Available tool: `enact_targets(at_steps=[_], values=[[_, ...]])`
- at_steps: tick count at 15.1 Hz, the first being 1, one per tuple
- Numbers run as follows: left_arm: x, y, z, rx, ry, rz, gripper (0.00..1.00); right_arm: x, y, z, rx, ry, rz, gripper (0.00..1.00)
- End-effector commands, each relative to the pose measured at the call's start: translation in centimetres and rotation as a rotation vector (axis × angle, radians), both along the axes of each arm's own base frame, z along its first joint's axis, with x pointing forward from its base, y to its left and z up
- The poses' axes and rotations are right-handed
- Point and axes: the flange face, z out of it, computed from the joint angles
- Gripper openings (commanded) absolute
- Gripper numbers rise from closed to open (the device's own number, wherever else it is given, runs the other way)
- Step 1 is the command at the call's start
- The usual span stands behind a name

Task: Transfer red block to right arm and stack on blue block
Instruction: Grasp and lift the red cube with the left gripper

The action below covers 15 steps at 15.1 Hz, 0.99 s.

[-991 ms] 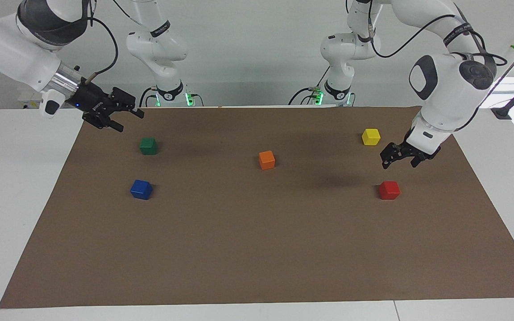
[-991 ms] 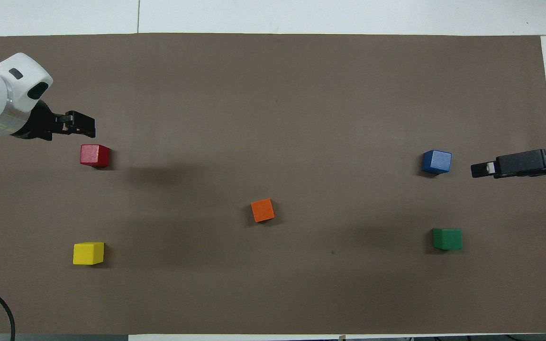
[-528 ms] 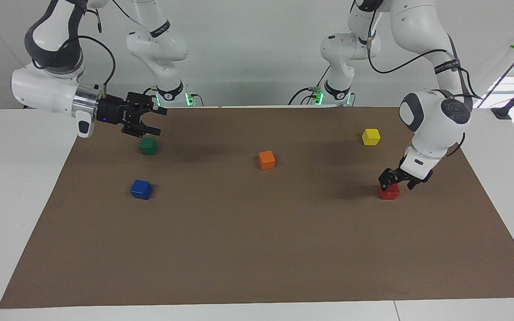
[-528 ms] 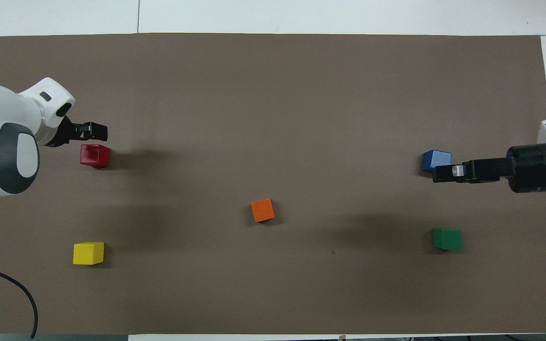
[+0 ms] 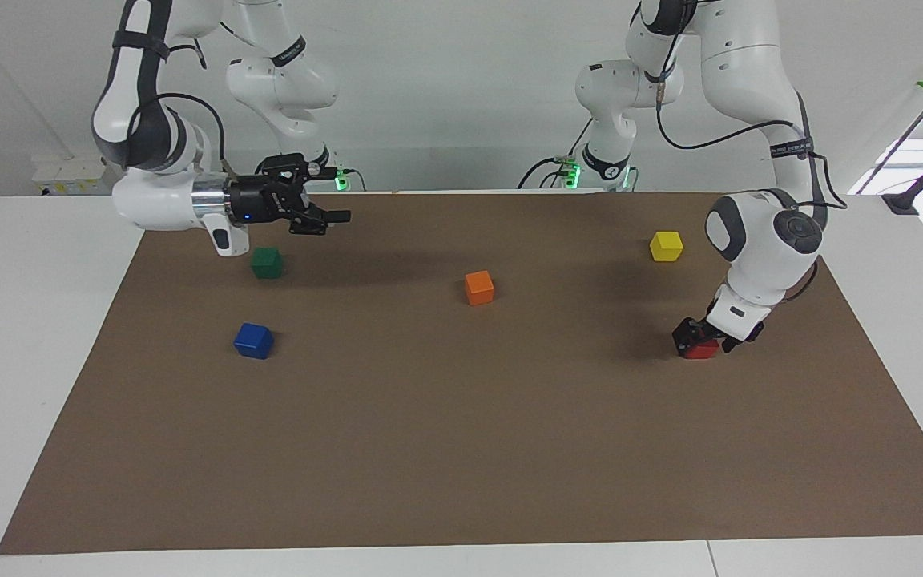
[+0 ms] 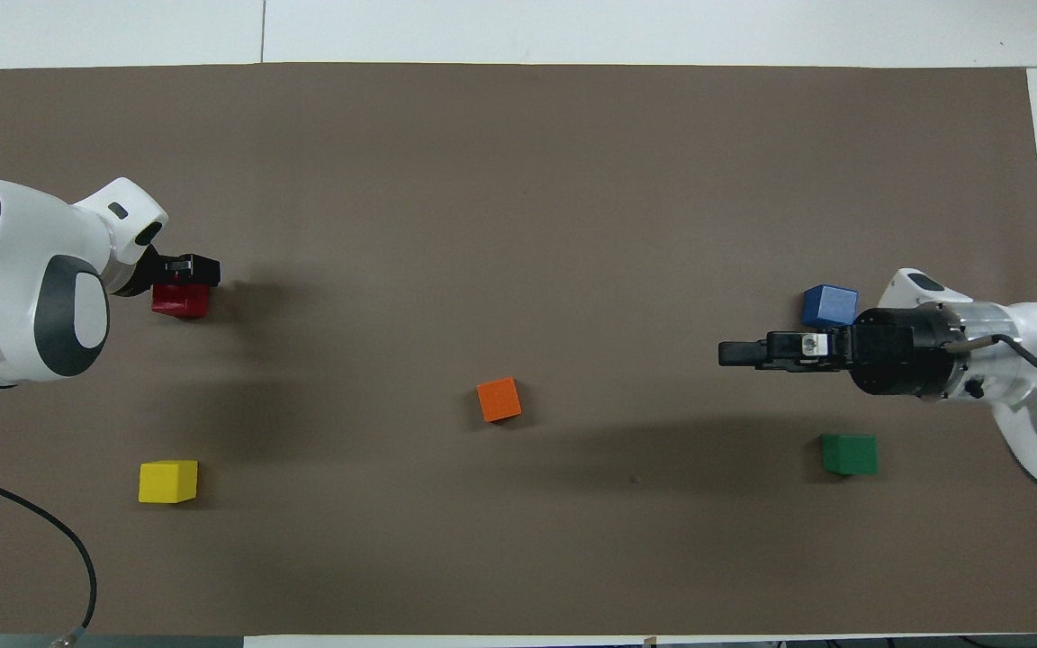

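The red block (image 5: 703, 350) (image 6: 182, 301) sits on the brown mat (image 5: 461, 449) toward the left arm's end. My left gripper (image 5: 703, 339) (image 6: 187, 273) is down at it, open, one finger on each side of the cube. The blue block (image 5: 254, 340) (image 6: 830, 306) rests on the mat toward the right arm's end. My right gripper (image 5: 338, 195) (image 6: 734, 353) hangs open and empty, held level in the air above the mat near the blue block, pointing toward the table's middle.
An orange block (image 5: 479, 287) (image 6: 499, 400) lies mid-mat. A green block (image 5: 267, 262) (image 6: 850, 454) sits nearer to the robots than the blue one. A yellow block (image 5: 666, 245) (image 6: 167, 481) sits nearer to the robots than the red one.
My left gripper came down from above the mat onto the red block and now straddles it. My right gripper swung in from the mat's edge toward the middle, staying raised.
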Motion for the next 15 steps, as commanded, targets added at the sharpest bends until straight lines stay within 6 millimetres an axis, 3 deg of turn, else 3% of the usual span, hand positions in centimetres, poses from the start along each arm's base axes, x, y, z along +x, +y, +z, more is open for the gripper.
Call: enact_targets(at_steps=[1, 2, 4, 6, 8, 10, 12, 15], values=[[-1.0, 0.3, -0.5, 0.000, 0.007, -0.010, 0.51, -2.3, 4.5, 0.3, 0.154, 0.010, -0.029, 1.00], [-1.1, 0.7, -0.3, 0.001, 0.032, -0.001, 0.01, -2.6, 5.9, 0.3, 0.200, 0.020, -0.028, 1.00], [-0.4, 1.6, 1.7, -0.002, 0.073, 0.017, 0.00, -3.1, 8.0, 0.4, 0.254, 0.042, -0.016, 1.00], [0.2, 1.4, 5.0, -0.023, 0.100, 0.052, 0.00, -3.7, 9.8, -0.9, 0.350, 0.084, 0.009, 1.00], [0.5, 0.2, 8.7, -0.115, 0.137, 0.171, 0.00, -3.7, 10.1, -2.6, 0.382, 0.112, 0.034, 1.00], [0.6, -2.3, 12.9, -0.169, 0.179, 0.280, 0.00, -3.6, 10.3, -3.5, 0.400, 0.130, 0.051, 1.00], [-0.6, -8.3, 16.7, -0.221, 0.238, 0.406, 0.00, -3.7, 10.5, -4.2, 0.408, 0.136, 0.056, 1.00], [-3.4, -17.9, 20.1, -0.288, 0.279, 0.572, 0.00, -3.7, 10.7, -4.6, 0.430, 0.125, 0.066, 1.00]])
